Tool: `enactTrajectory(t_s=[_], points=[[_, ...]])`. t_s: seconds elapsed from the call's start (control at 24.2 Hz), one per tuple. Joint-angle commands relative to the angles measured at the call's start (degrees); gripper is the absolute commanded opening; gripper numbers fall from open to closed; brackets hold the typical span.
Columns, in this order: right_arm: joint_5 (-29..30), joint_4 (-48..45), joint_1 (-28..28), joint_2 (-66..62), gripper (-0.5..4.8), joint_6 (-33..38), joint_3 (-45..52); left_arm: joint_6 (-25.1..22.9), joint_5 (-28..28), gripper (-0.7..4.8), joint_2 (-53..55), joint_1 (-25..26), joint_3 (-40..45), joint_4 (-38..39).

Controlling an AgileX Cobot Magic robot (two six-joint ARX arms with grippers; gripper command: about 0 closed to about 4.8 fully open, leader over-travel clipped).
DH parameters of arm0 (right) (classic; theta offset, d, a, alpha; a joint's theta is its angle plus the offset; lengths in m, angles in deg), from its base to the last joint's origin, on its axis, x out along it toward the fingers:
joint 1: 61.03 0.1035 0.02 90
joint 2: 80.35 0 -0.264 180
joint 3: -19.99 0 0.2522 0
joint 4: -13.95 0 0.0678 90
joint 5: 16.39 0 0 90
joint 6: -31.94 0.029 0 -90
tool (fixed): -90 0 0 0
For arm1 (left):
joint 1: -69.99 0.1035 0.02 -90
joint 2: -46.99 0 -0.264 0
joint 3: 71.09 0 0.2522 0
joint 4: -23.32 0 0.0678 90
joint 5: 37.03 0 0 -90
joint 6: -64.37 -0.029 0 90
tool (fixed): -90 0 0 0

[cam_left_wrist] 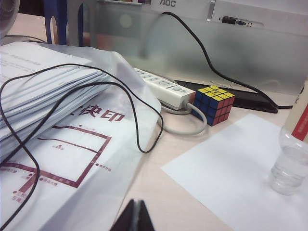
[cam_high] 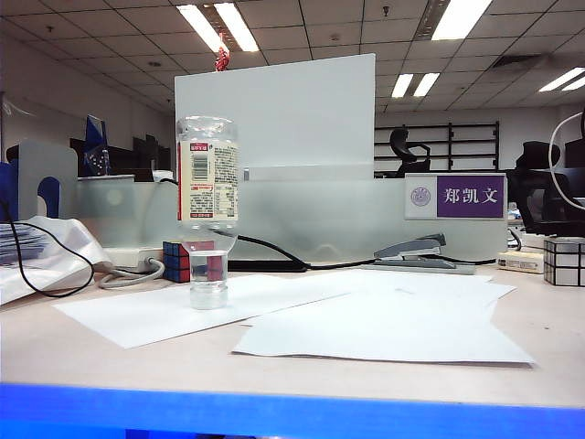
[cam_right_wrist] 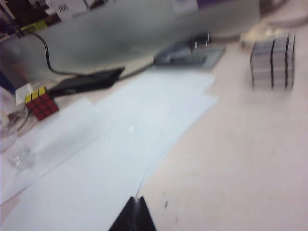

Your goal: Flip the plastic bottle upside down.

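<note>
Nearest in the exterior view runs the blue front edge of the desk [cam_high: 274, 413], and beyond it the pale desktop with loose white paper sheets [cam_high: 384, 334] spread across the middle. Neither arm shows in that view. The left gripper [cam_left_wrist: 136, 219] appears only in its wrist view, low over the near left part of the desk, its dark fingers pressed together on nothing. The right gripper [cam_right_wrist: 134, 216] hangs over the near edge of the paper, likewise pinched closed and empty; that view is blurred.

On the left sheet stands the plastic bottle [cam_high: 208, 210], upside down on its cap, upright, label high and a little water pooled in its neck. Just behind it sits a coloured puzzle cube [cam_high: 178, 261], beside a white power strip [cam_left_wrist: 163, 89]. Far left lies a bagged stack of papers [cam_left_wrist: 53, 134] with a black cable [cam_left_wrist: 139, 125] looped over it. Farther right lie a grey stapler [cam_high: 411, 251] and a silver mirror cube [cam_high: 564, 261], before the frosted partition [cam_high: 320, 215].
</note>
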Motion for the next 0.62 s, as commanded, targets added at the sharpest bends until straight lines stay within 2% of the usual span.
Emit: enactTrajectory(t_s=[0.04,0.12,0.33,0.62], points=[[-3.82,-7.04,0.11,0.09,-0.05,-1.01,0.07,-0.24,-0.04,-0.05,-0.09,0.11,-0.04,-0.46],[-5.22,-10.01,0.57,0.09,-0.05,-1.92,0.5,-0.24,-0.04,-0.05,-0.09,0.11,-0.04,-0.46],[-13.6,-15.65,5.88,0.09,-0.05,-2.08,2.69,-0.24,-0.04,-0.05,-0.09,0.11,-0.04,-0.24],[-21.07,-17.81,13.86,0.09,-0.05,-2.1,6.19,-0.24,-0.02,-0.05,-0.09,0.11,-0.04,-0.24]])
